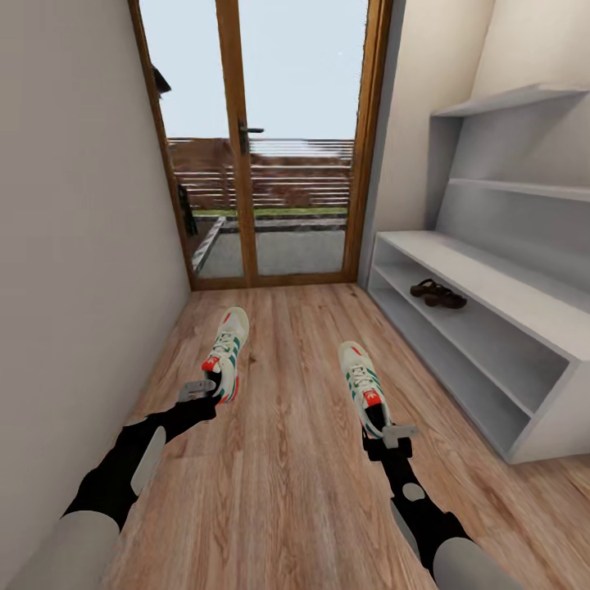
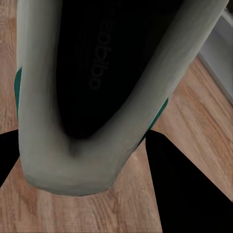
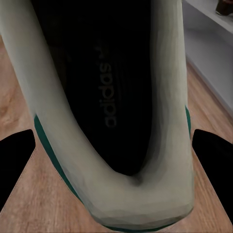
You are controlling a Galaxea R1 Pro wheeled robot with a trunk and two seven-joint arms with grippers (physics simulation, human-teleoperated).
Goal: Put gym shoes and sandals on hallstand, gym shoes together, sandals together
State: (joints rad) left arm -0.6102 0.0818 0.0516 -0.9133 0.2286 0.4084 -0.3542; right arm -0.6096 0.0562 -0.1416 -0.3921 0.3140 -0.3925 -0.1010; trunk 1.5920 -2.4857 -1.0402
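Note:
Two white gym shoes with green stripes and red-orange accents are over the corridor floor [image 1: 287, 492]. My left gripper [image 1: 203, 393] is shut on the heel of the left gym shoe [image 1: 228, 348]. My right gripper [image 1: 390, 432] is shut on the heel of the right gym shoe [image 1: 363, 378]. In each wrist view the dark opening of a shoe [image 2: 92, 73] [image 3: 107, 82] sits between black fingers [image 2: 189, 194] [image 3: 14, 170]. The two brown sandals [image 1: 438, 293] lie side by side on the hallstand's [image 1: 492, 287] lower tier. Whether the shoes touch the floor I cannot tell.
The grey hallstand runs along the right wall with upper shelves [image 1: 512, 98] above it. A glazed wooden door [image 1: 246, 139] closes the corridor ahead. A plain wall [image 1: 74, 246] bounds the left side. Bare planks lie between the two shoes.

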